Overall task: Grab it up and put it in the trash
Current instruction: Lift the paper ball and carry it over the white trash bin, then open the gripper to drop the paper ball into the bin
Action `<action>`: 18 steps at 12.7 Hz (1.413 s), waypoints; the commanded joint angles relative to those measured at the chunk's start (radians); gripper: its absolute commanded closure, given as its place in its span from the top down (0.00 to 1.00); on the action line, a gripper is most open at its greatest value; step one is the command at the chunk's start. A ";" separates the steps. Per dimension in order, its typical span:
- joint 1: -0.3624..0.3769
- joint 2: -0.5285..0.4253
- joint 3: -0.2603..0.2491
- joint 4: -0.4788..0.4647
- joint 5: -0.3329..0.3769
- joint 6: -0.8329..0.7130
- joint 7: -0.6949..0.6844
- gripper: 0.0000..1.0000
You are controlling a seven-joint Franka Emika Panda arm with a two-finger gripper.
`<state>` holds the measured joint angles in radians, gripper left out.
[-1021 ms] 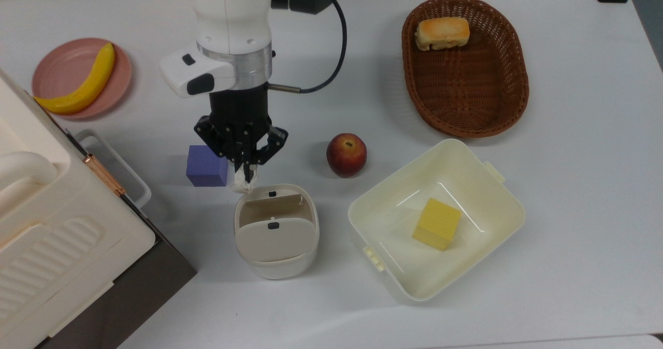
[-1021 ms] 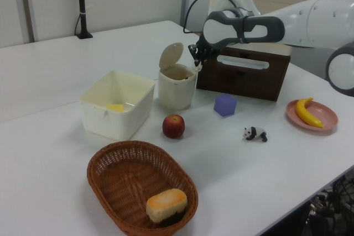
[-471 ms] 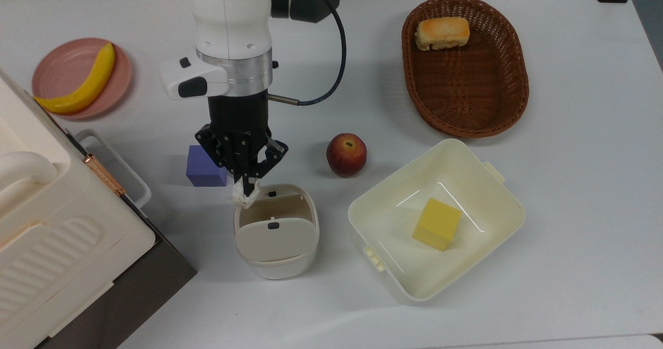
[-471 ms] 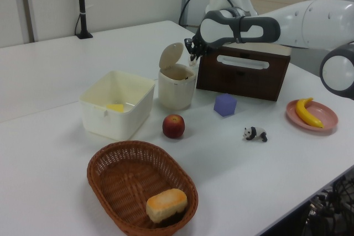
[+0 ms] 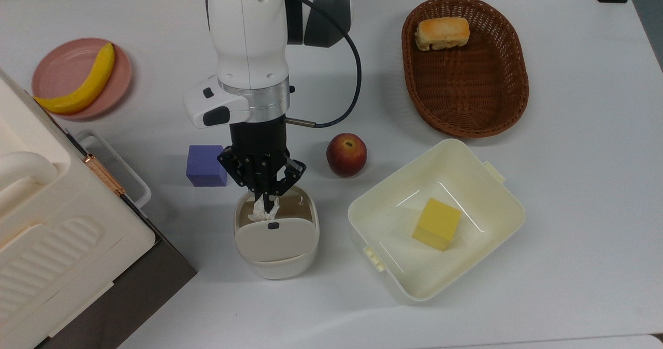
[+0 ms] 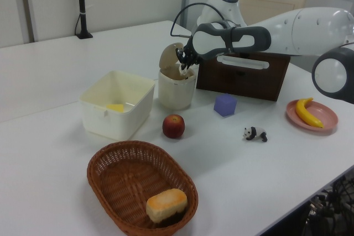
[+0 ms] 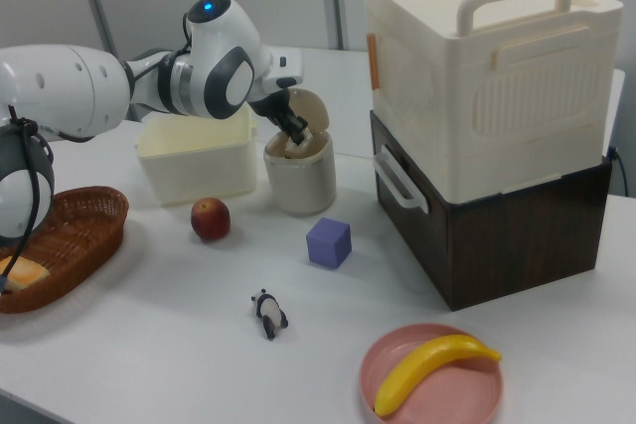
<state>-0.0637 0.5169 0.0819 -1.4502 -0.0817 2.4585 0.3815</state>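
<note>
moved since the earlier frame: paper ball [image 5: 263, 210], from beside the purple cube [image 5: 205, 165] and short of the bin's rim to directly over the open mouth of the trash bin [image 5: 275, 256]. item: crumpled off-white wad, pinched between the closed fingertips of the gripper [image 5: 268, 202], hanging just inside the opening, not yet released. bin: flap lid [image 5: 274, 234] tipped up, opening exposed; in the left view the gripper [image 6: 182, 62] sits at the rim beside the raised flap. judgement: carry is done, placement is aligned; parting the fingers should drop the wad inside. nearby, untouched: apple [image 5: 346, 155], square tub [image 5: 469, 170] holding a yellow block [image 5: 436, 223], panda figurine [image 7: 267, 313], well apart.
</note>
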 commanded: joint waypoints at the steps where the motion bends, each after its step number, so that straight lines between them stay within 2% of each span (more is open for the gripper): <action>1: -0.002 0.008 0.007 0.011 -0.050 0.010 0.008 0.99; 2: -0.001 0.008 0.007 0.011 -0.081 0.010 0.011 1.00; 7: -0.004 -0.015 0.030 0.010 -0.093 -0.058 0.013 1.00; 9: -0.008 -0.060 0.042 0.005 -0.121 -0.145 0.011 1.00; 15: -0.008 -0.184 0.038 -0.068 -0.122 -0.274 -0.084 1.00; 18: -0.002 -0.265 0.038 -0.096 -0.109 -0.445 -0.119 1.00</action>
<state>-0.0635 0.3601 0.1114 -1.4649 -0.1870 2.1250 0.3038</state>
